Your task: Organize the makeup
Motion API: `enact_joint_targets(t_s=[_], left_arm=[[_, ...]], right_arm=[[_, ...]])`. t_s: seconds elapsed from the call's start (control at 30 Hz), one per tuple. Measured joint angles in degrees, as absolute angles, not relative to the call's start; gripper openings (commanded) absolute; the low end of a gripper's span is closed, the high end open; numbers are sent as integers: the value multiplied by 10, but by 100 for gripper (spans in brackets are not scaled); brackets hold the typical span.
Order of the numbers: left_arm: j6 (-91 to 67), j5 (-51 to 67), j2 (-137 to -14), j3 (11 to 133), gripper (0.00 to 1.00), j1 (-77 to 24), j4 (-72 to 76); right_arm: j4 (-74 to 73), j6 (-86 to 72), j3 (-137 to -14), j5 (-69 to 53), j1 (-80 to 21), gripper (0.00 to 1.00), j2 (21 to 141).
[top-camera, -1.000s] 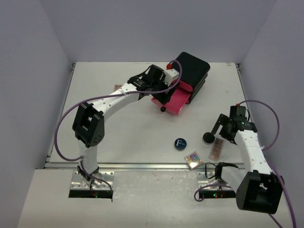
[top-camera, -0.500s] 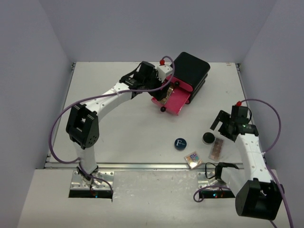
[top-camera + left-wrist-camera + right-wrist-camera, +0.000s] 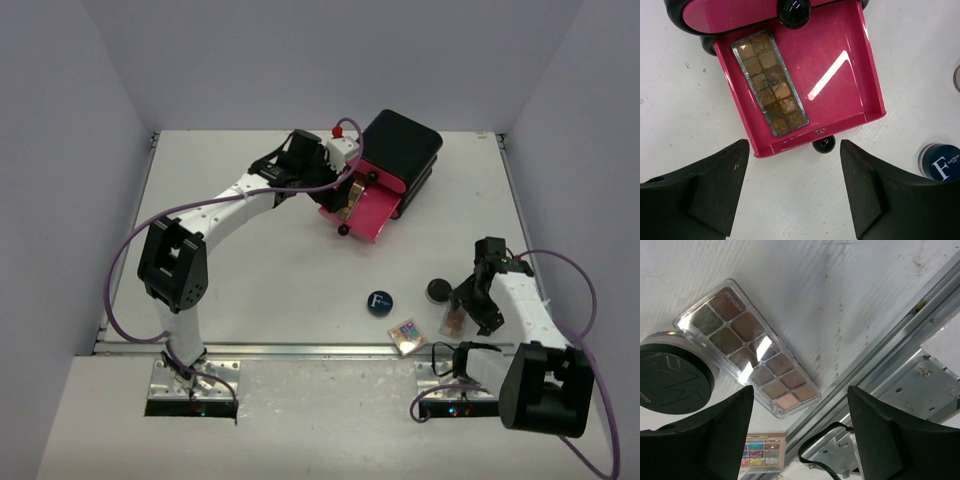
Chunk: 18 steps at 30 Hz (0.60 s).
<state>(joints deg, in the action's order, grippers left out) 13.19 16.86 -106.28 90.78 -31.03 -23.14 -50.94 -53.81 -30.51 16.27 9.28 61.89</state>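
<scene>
The drawer is glossy hot pink with a black knob. The brown palette in it is a grid of squares from tan to dark brown in a silvery frame, marked with a thin triangle outline. The box is black. Nearer, to the right, the blue compact bears a white F, and the black compact is matte. The clear palette holds taupe, brown and pale pink squares. The small palette is multicoloured, with blue, green, yellow and pink. The table is off-white.
</scene>
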Motion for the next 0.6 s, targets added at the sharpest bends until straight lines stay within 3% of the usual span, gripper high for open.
enact_joint_targets(t_s=[0.2, 0.33, 0.6], left_arm=[[130, 177, -1066, 913, 71, -309, -234], [129, 179, -1078, 927, 71, -307, -234], [118, 193, -1087, 942, 71, -302, -238]], right_arm=[[-451, -536, -223, 149, 93, 75, 504], [-423, -523, -202, 130, 93, 80, 511], [-368, -471, -199, 106, 92, 81, 536]])
